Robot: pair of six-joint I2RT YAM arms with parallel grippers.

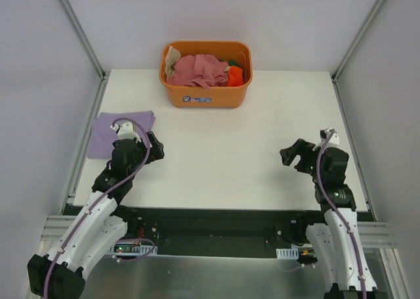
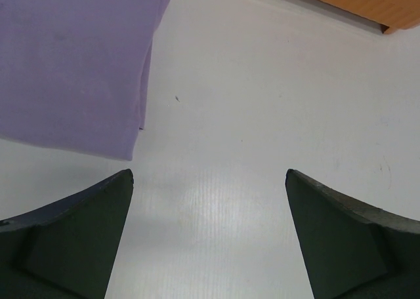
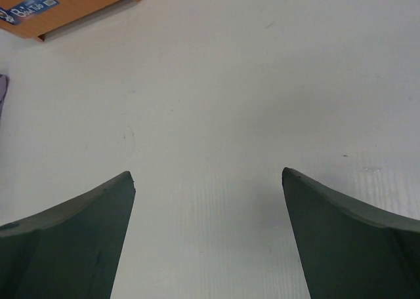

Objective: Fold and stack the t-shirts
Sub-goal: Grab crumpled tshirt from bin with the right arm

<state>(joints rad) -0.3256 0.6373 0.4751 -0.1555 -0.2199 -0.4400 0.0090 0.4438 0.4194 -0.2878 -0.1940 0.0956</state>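
Note:
A folded lavender t-shirt (image 1: 105,134) lies flat at the table's left edge; it also fills the upper left of the left wrist view (image 2: 72,63). A rose-red t-shirt (image 1: 200,70) is heaped in the orange tub (image 1: 209,97) at the back, with beige cloth (image 1: 172,58) at its left and orange cloth (image 1: 235,75) and a bit of green at its right. My left gripper (image 1: 156,151) is open and empty just right of the lavender shirt (image 2: 209,176). My right gripper (image 1: 291,156) is open and empty over bare table at the right (image 3: 206,176).
The tub's corner shows at the top of the left wrist view (image 2: 367,0) and of the right wrist view (image 3: 65,7). Metal frame rails (image 1: 82,33) run along both sides of the white table (image 1: 223,155).

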